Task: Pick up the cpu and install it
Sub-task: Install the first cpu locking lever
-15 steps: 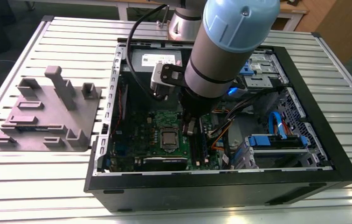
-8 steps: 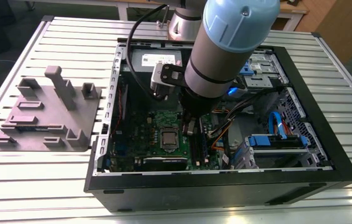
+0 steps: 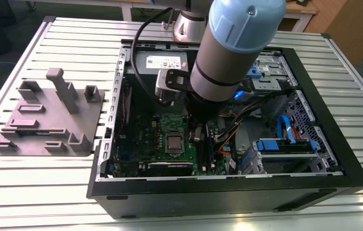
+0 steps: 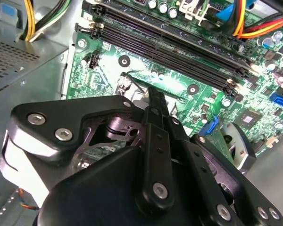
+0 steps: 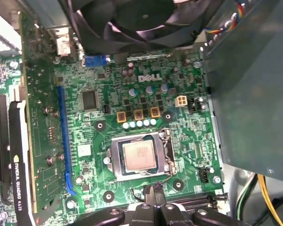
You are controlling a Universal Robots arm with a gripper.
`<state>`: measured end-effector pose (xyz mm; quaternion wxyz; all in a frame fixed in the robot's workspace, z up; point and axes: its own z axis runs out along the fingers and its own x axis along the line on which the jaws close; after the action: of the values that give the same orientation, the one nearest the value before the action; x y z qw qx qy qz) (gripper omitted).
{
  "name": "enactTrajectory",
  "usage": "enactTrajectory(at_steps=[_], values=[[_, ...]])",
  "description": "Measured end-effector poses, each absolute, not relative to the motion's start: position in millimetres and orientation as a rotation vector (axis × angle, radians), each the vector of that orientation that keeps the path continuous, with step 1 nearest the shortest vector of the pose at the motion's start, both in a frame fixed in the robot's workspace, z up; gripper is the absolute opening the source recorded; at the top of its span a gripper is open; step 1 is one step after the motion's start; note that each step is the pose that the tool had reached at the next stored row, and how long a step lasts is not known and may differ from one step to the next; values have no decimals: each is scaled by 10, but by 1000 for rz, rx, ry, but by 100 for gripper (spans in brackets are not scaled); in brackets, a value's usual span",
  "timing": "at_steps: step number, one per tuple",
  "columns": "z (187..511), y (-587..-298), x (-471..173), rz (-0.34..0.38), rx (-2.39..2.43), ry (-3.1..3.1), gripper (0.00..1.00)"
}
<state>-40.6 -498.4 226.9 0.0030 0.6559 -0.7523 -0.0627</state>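
Cpu seated in socket

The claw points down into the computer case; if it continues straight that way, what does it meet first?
Probably the green motherboard, on the edge of the socket frame around the cpu, near the memory slots. Depth is unclear.

The motherboard carries a white printed logo above the socket, and the graphics card carries white lettering along its edge. Print on the power supply's white label and on the cpu is illegible.
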Motion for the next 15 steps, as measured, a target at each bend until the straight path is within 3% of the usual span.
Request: enactTrajectory(at_steps=[15], values=[[2183, -5034, -405, -189, 2151, -2260, 11]])
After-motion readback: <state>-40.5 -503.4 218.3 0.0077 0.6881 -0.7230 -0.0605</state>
